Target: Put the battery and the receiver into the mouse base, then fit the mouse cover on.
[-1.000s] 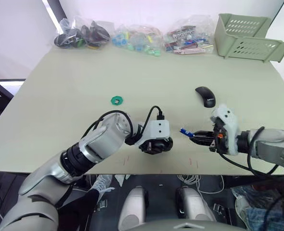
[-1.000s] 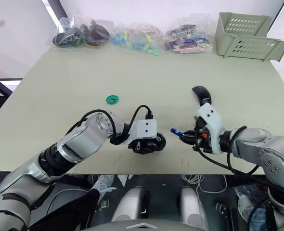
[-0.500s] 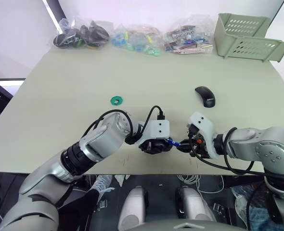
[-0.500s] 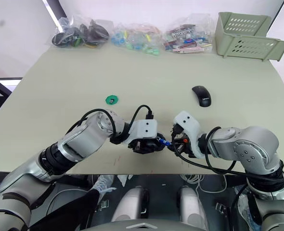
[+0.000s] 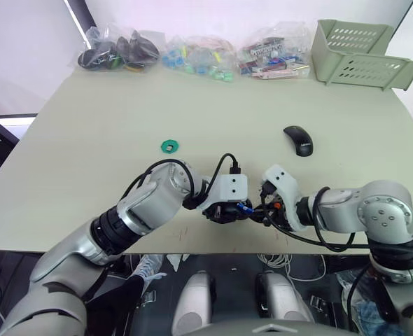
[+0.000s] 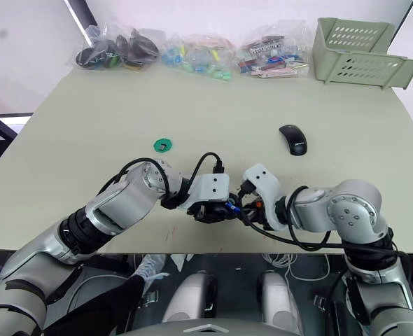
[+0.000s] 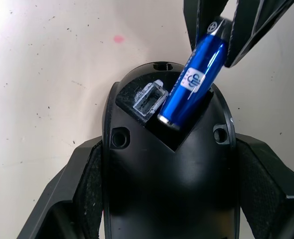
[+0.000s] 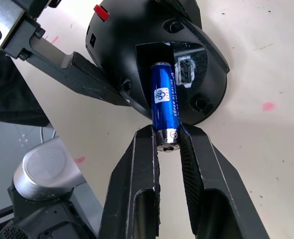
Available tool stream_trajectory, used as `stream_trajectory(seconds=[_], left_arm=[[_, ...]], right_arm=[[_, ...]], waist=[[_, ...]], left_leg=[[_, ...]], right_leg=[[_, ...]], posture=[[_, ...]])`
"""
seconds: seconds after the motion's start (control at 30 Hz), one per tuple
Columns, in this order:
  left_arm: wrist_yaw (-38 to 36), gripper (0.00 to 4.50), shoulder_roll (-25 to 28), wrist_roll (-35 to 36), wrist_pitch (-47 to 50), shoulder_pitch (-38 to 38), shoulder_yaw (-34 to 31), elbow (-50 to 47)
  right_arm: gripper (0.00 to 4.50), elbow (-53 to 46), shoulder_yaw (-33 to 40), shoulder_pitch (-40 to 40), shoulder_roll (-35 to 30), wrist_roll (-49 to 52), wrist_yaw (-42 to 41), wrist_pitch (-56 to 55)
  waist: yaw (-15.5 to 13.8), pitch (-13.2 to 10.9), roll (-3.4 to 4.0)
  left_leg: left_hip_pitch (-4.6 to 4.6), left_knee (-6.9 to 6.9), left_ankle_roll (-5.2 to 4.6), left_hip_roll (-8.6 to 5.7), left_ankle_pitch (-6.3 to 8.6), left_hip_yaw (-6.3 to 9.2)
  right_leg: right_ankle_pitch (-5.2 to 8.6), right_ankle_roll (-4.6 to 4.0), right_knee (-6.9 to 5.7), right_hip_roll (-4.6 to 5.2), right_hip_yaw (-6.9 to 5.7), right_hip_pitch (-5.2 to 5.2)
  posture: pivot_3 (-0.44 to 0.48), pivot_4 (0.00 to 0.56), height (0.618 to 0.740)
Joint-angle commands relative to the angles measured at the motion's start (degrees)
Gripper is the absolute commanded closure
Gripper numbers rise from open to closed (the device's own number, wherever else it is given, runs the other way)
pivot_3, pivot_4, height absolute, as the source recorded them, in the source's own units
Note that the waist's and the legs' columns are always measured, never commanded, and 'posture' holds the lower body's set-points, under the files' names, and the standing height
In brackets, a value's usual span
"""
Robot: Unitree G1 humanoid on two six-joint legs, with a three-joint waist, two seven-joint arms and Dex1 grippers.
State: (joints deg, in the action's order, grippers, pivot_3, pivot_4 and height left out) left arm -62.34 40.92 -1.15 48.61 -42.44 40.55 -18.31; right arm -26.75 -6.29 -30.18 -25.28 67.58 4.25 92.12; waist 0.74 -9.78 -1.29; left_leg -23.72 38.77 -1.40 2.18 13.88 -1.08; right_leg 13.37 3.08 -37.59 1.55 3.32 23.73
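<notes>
**Battery tip inside the base's compartment**

Near the front edge of the worktop (image 5: 87, 133), the left tool (image 7: 169, 199) clamps the mouse base (image 7: 169, 164) from both sides. The right tool (image 8: 168, 149) pinches the battery (image 8: 164, 107) by one end, tilted, its other end already down in the open compartment (a small pale square socket sits just beside it). The mouse cover (image 5: 299, 140) lies well apart, farther back on the right; a green disc (image 5: 169, 145) sits to the left.

Pale green table (image 5: 108, 126): mouse cover (image 5: 299, 139), green disc (image 5: 169, 145), bags (image 5: 192, 52), basket (image 5: 360, 56).
</notes>
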Motion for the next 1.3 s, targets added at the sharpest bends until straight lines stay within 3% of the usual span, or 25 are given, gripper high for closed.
stream_trajectory(seconds=[0.03, 0.1, 0.27, 0.37, 0.4, 0.43, 0.6, 0.7, 0.77, 0.9, 1.03, 1.1, 1.13, 1.3], left_arm=[[1.16, 1.5, 0.17, -2.64, 0.96, 1.43, 1.62, 2.07], [1.23, 1.5, 0.16, -2.63, 1.08, 1.68, 1.63, 1.85], [1.41, 1.5, -0.33, -2.45, 1.95, 1.98, 1.54, 1.4], [1.42, 1.5, -0.65, -2.45, 2.35, 2.07, 1.5, 1.25], [1.39, 1.5, -0.71, -2.46, 2.42, 2.11, 1.45, 1.24], [1.37, 1.5, -0.82, -2.51, 2.35, 2.14, 1.42, 1.41], [1.25, 1.5, -1.08, -2.7, 2.02, 2.24, 1.36, 1.92], [1.17, 1.5, -1.21, -2.75, 1.9, 2.48, 1.4, 2.01], [1.1, 1.5, -1.32, -2.83, 2.0, 2.59, 1.33, 1.92], [0.73, 1.5, -1.21, -2.74, 2.45, 2.93, 1.35, 1.39], [0.47, 1.5, -1.03, -2.79, 2.75, 3.15, 1.12, 1.07], [0.43, 1.5, -0.96, -2.87, 2.96, 3.18, 1.15, 0.77], [0.4, 1.5, -0.93, -2.87, 3.14, 3.19, 1.19, 0.54], [0.4, 1.5, -0.73, -2.73, 3.99, 3.49, 1.21, -0.48]], right_arm=[[4.4, 1.7, -1.03, -1.38, 0.4, 2.26, 3.24, 0.38], [4.4, 2.9, -2.14, -2.02, 0.75, 3.11, 4.27, 0.38], [2.12, 4.29, -2.89, -2.97, 1.98, 2.56, 5.92, 0.38], [0.9, 3.64, 1.29, -2.55, 1.53, 5.58, 5.96, 0.38], [0.28, 3.07, 2.65, -2.39, 0.99, 6.74, 5.78, 0.38], [0.07, 1.66, 3.57, -1.6, -1.0, 7.95, 5.16, 0.38], [0.07, -6.76, 6.55, 3.51, -7.01, 9.02, 1.09, -2.23], [0.07, -21.28, 0.29, 14.85, -16.86, -9.61, -14.26, -23.53], [0.07, -23.12, -2.78, 21.07, -19.82, -18.66, -21.92, -35.5], [0.07, -16.27, 1.17, 34.09, -12.1, -20.91, -33.39, -53.08], [0.07, -12.2, -1.85, 35.94, -8.15, -29.38, -36.9, -62.93], [0.59, -9.61, -2.93, 35.8, -5.17, -31.02, -37.32, -65.7], [1.22, -8.79, -3.65, 35.9, -4.52, -31.23, -38.66, -66.68], [2.51, -1.8, -8.38, 34.47, 0.07, -39.31, -41.29, -74.82]], waist=[[0.01, 0.01, 0.01], [0.02, 0.01, 0.01], [0.06, 0.02, 0.01], [0.05, 0.02, 0.01], [-0.02, 0.01, 0.02], [-0.07, 0.01, 0.02], [-0.03, 0.01, 0.01], [-0.42, 0.04, 0.05], [-0.1, 0.07, 0.06], [-0.13, 0.17, -0.08], [0.06, 0.22, -0.02], [-0.03, 0.26, -0.05], [-0.07, 0.25, -0.03], [-0.04, 0.26, -0.03]], left_leg=[[0.01, 0.0, 0.0, 0.0, 0.0, 0.01], [0.01, -0.01, 0.0, 0.0, 0.0, 0.01], [0.0, -0.03, 0.0, 0.01, 0.0, 0.02], [0.01, -0.04, 0.0, 0.01, 0.0, 0.02], [0.01, -0.04, 0.0, 0.02, 0.0, 0.02], [-0.01, -0.04, 0.0, 0.01, 0.0, 0.02], [-0.09, -0.16, -0.01, -0.01, 0.0, 0.02], [-0.11, -0.28, -0.01, -0.07, 0.0, 0.07], [-0.1, -0.36, -0.01, -0.08, 0.0, 0.05], [-0.05, -0.36, -0.01, -0.04, 0.0, 0.08], [0.02, -0.26, -0.02, -0.01, -0.01, -0.02], [0.01, -0.27, -0.01, 0.0, 0.0, -0.03], [-0.02, -0.36, -0.01, 0.02, 0.0, 0.02], [-0.02, -0.38, -0.01, 0.02, 0.0, -0.01]], right_leg=[[0.0, 0.0, 0.0, 0.0, -0.01, 0.0], [0.0, 0.0, 0.01, 0.0, 0.0, 0.0], [0.0, 0.0, 0.03, 0.0, -0.01, 0.0], [0.0, 0.0, 0.03, -0.01, -0.02, 0.0], [0.0, 0.0, 0.03, 0.0, -0.02, 0.0], [0.0, 0.0, 0.04, 0.01, -0.02, 0.0], [0.0, 0.01, 0.34, 0.17, -0.06, -0.02], [0.0, 0.03, 0.55, 0.18, -0.14, -0.05], [0.0, 0.05, 0.72, 0.16, -0.17, -0.07], [0.02, 0.11, 0.74, 0.09, -0.21, -0.12], [-0.04, 0.17, 0.7, 0.07, -0.06, -0.13], [-0.04, 0.16, 0.7, 0.07, -0.08, -0.12], [-0.02, 0.14, 0.71, 0.02, -0.11, -0.07], [-0.01, 0.13, 0.71, -0.01, -0.09, -0.07]], posture=[[0.0, 0.15, 0.74], [0.0, 0.15, 0.74], [0.0, 0.15, 0.74], [0.0, 0.15, 0.74], [0.0, 0.15, 0.74], [0.0, 0.15, 0.74], [0.0, 0.15, 0.74], [0.0, 0.15, 0.74], [0.0, 0.15, 0.74], [0.0, 0.15, 0.74], [0.0, 0.15, 0.74], [0.0, 0.15, 0.74], [0.0, 0.15, 0.74], [0.0, 0.15, 0.74]])
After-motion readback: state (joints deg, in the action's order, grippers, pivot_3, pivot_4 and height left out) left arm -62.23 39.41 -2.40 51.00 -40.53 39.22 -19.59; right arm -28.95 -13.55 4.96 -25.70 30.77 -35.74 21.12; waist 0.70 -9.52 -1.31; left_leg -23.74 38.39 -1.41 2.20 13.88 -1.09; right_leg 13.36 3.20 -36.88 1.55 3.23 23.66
